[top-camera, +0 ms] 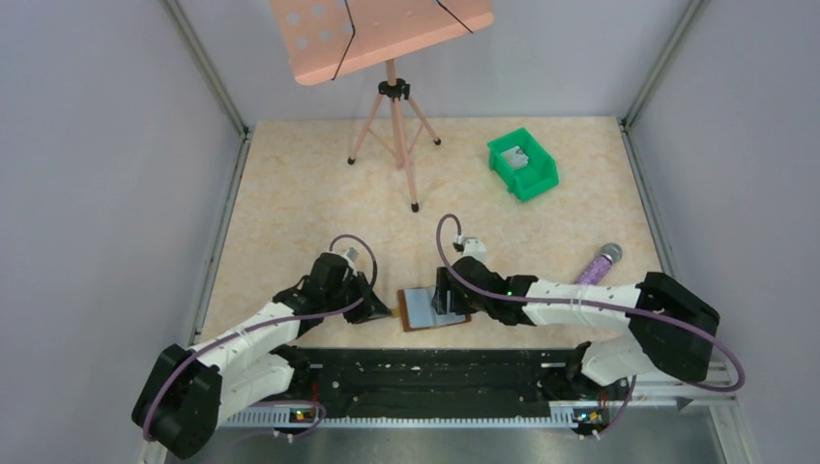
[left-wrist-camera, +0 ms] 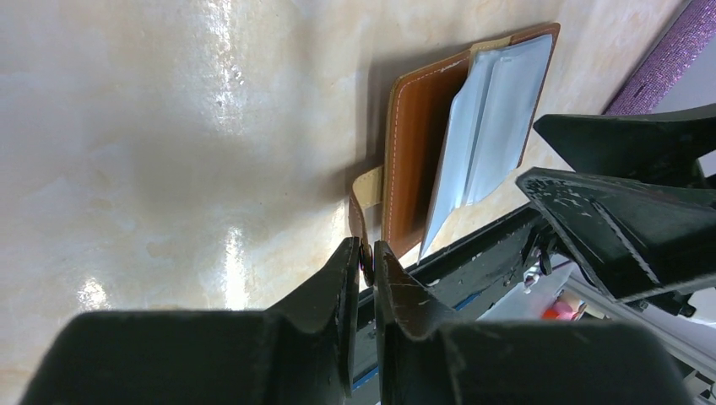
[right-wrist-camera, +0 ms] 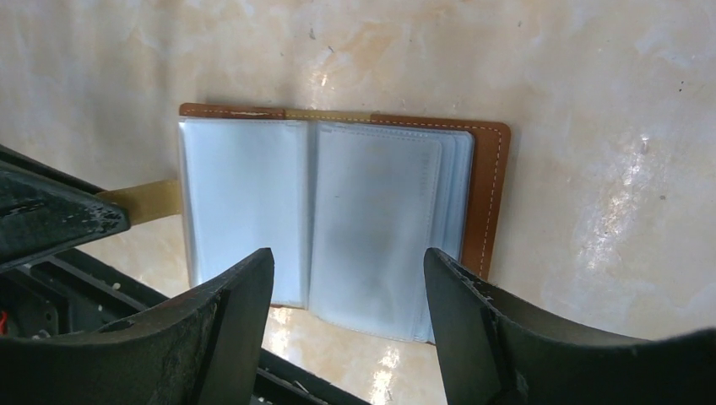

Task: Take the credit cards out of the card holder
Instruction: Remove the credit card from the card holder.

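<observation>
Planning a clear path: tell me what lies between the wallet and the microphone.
The right arm, reaching to the wallet; the top view shows it.

card holder [top-camera: 423, 309]: brown leather, open flat, blue-grey panels up, near-centre desk [top-camera: 290, 193] edge
credit cards [top-camera: 519, 158]: light grey, inside far-right green bin [top-camera: 541, 180]

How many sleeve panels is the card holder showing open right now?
2. On the card holder, the left panel lies beside the side tab; the right panel lies against the stitched brown edge. More sleeves seem stacked under the right one, mostly hidden.
</observation>
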Controlling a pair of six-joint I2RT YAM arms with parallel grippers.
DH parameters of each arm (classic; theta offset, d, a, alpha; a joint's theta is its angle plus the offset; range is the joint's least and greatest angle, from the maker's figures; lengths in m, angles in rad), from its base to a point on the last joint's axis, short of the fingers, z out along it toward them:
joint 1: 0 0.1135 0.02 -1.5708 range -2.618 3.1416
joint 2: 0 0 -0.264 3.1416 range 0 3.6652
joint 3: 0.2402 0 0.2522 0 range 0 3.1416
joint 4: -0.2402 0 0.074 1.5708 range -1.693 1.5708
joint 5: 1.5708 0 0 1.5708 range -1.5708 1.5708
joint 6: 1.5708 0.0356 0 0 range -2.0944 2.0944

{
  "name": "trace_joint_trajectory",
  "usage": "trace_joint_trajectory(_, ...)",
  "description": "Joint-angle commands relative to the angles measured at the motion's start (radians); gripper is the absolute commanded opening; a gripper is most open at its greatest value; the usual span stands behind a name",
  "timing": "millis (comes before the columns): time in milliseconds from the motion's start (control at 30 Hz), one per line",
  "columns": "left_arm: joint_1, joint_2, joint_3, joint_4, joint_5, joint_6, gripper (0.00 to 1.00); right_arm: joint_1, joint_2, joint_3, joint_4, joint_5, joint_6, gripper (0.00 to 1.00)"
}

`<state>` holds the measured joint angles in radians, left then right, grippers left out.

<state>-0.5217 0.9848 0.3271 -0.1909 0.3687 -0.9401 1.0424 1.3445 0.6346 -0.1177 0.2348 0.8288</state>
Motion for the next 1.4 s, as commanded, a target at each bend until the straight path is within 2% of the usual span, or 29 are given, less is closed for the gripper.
trace_joint_trajectory(0, -0.003, 0.005, 0.033, 0.032, -0.002, 0.011, 0.16, -0.007, 0.040, 0.013, 0.034, 0.008, -0.014, 0.66)
trace_joint_trajectory(467, -0.003, 0.011, 0.019, 0.060, 0.009, 0.004, 0.16, -0.006, 0.080, 0.022, 0.090, -0.076, -0.001, 0.62)
trace_joint_trajectory(967, -0.002, 0.014, 0.017, 0.071, 0.016, 0.001, 0.16, -0.007, 0.054, 0.058, 0.022, -0.062, -0.010, 0.60)
trace_joint_trajectory(1133, -0.003, 0.014, 0.007, 0.093, 0.023, -0.012, 0.16, -0.005, 0.057, 0.057, 0.020, -0.064, -0.011, 0.57)
trace_joint_trajectory(1367, -0.003, -0.009, 0.006, 0.079, 0.018, -0.012, 0.15, 0.010, 0.057, 0.112, -0.068, -0.010, -0.024, 0.59)
